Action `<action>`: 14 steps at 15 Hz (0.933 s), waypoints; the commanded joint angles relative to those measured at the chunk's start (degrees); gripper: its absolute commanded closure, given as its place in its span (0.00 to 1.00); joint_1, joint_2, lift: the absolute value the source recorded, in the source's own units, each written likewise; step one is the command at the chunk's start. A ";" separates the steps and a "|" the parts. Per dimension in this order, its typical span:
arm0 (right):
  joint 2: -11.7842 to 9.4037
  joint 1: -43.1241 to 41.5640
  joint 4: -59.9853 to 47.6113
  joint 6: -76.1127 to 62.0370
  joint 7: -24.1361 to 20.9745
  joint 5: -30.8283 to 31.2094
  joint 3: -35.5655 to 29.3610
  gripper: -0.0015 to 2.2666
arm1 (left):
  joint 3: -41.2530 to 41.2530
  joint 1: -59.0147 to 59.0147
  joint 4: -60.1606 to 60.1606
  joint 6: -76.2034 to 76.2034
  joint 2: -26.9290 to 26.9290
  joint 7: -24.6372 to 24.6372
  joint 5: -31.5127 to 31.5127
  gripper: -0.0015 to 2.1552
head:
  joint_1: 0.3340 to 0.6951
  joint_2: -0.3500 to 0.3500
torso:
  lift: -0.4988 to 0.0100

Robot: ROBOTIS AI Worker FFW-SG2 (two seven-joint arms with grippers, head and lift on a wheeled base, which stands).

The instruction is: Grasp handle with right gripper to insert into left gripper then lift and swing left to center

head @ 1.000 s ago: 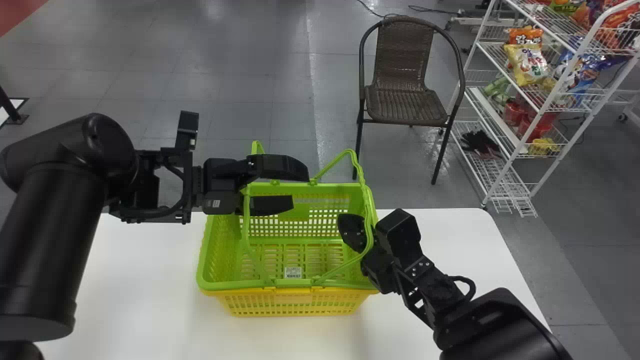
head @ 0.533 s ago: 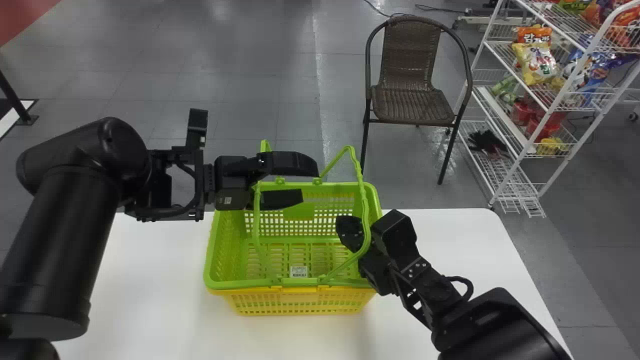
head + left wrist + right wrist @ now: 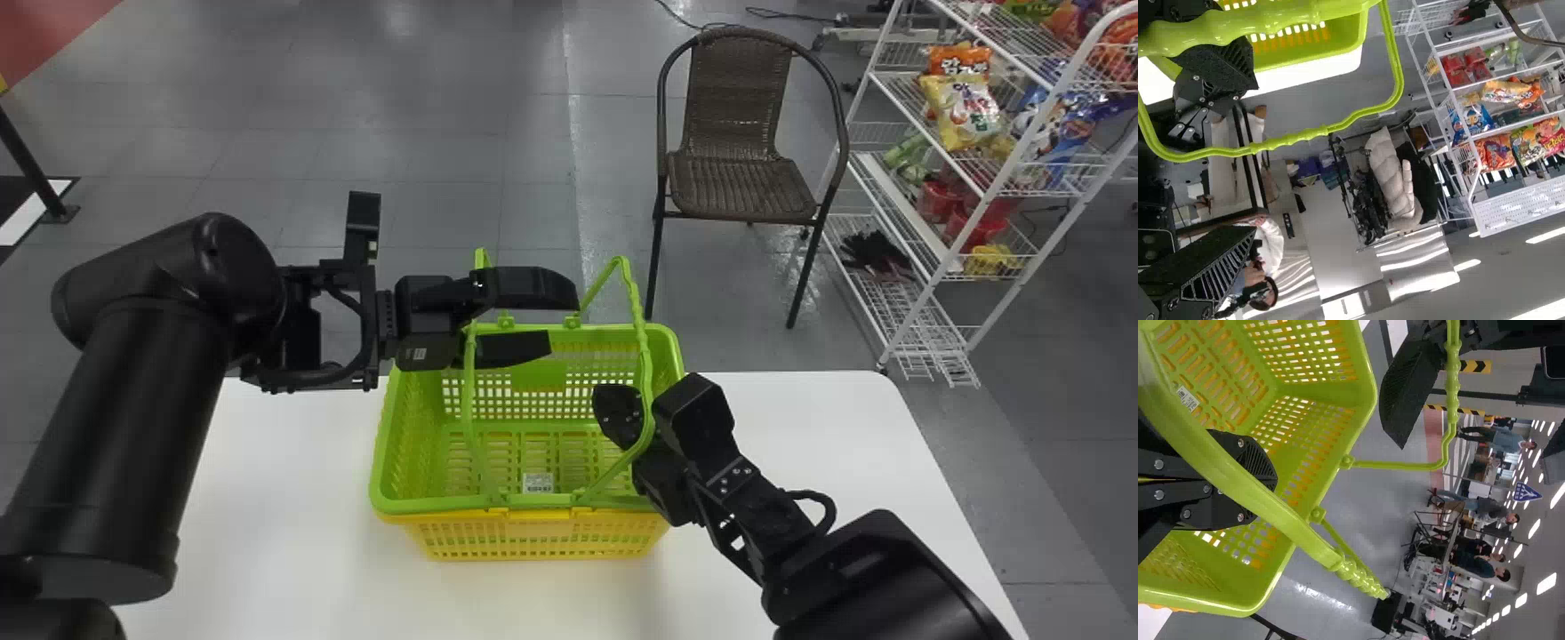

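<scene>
My left gripper stands open over the back left of the green basket. In the left wrist view my left gripper has its fingers wide apart, and a green handle spans the view beyond. The basket's left handle passes by the base of those fingers. At the basket's right side, my right gripper reaches inside the right handle, whose lower arm crosses over it. In the right wrist view my right gripper looks shut, with the handle in front of its fingers.
A yellow basket sits under the green one on the white table. Behind the table stand a brown wicker chair and, farther right, a white wire rack holding snack bags.
The right gripper has shifted left, and the right handle has leaned left with it. The head view has turned slightly left, moving the scene rightward. The left gripper stays open.
</scene>
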 commanded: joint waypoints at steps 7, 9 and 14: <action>0.49 -1.27 0.94 0.30 -0.01 0.29 1.15 1.00 | -1.57 -0.70 -0.09 0.35 -1.22 0.35 0.01 0.02 | 1.00 0.42 | 0.98; 0.66 -1.62 1.20 0.48 -0.01 0.37 1.51 1.00 | -1.57 -0.78 -0.09 0.35 -1.40 0.43 0.10 0.02 | 1.00 0.42 | 0.98; 1.63 -4.52 3.22 2.59 -0.62 0.99 4.06 1.00 | -1.84 -0.87 0.44 0.00 -1.93 0.61 -0.08 0.02 | 1.00 0.42 | 0.98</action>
